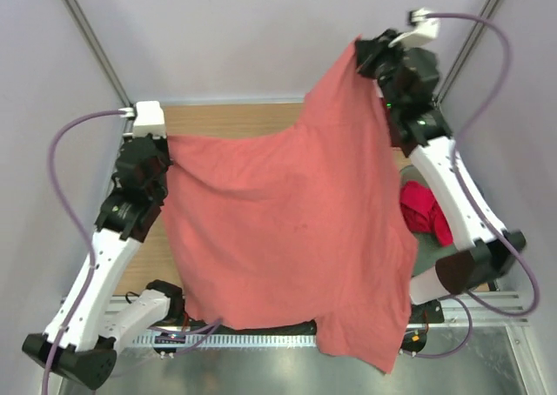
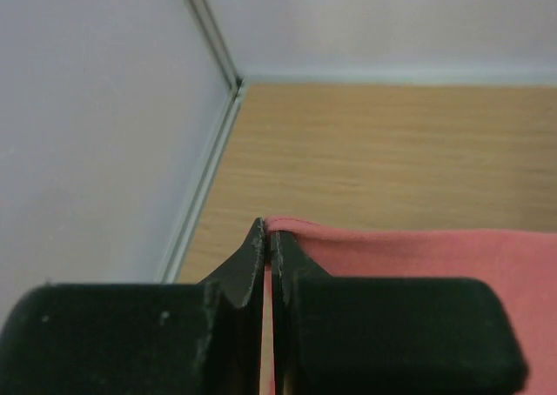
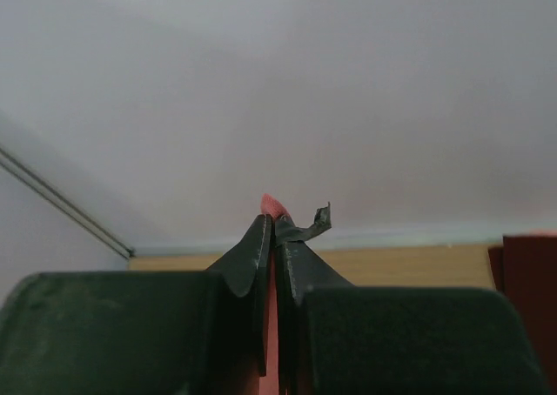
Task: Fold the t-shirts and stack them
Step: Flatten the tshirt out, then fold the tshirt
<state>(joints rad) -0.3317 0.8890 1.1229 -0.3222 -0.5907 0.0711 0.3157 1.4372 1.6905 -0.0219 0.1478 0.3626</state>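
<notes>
Salmon-pink t-shirt [image 1: 287, 230] hangs spread in the air between the two arms, above the wooden bench [image 1: 235, 117], its lower hem drooping past the near edge. Left tool [image 2: 266, 238] is clamped on one upper corner of the cloth, high over the bench's left side, the pink edge pinched between its closed fingers. Right tool [image 3: 273, 230] is clamped on the other corner and held higher, so the top edge slopes up to the right. A brighter red-pink t-shirt [image 1: 424, 210] lies bunched beside the right arm, partly hidden by the hanging cloth
</notes>
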